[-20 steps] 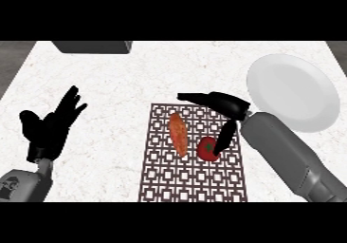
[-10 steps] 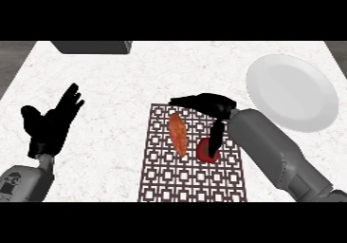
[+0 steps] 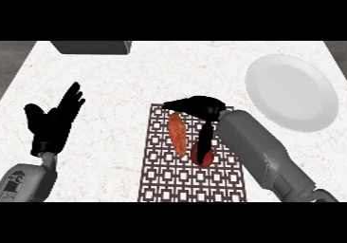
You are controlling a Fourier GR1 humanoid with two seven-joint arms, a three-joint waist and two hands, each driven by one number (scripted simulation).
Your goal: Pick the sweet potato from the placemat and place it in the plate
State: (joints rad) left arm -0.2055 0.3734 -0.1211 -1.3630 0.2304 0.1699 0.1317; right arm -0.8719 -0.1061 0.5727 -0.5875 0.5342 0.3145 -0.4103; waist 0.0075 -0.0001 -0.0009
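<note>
Sweet potato [image 3: 178, 136], lying lengthwise on the patterned placemat [image 3: 169, 180] beside a red item [image 3: 202, 155], ungrasped; right hand [image 3: 197, 105] just above it, fingers spread, holding nothing—reach step, closing next; plate [image 3: 292, 92] well apart; left hand [image 3: 54, 121] resting open on bench [image 3: 120, 80].

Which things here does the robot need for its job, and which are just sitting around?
Needed: sweet potato, placemat, plate, right hand above the potato.

Just sitting around: red thing on the placemat, dark box at the counter's far edge, left hand resting open.
</note>
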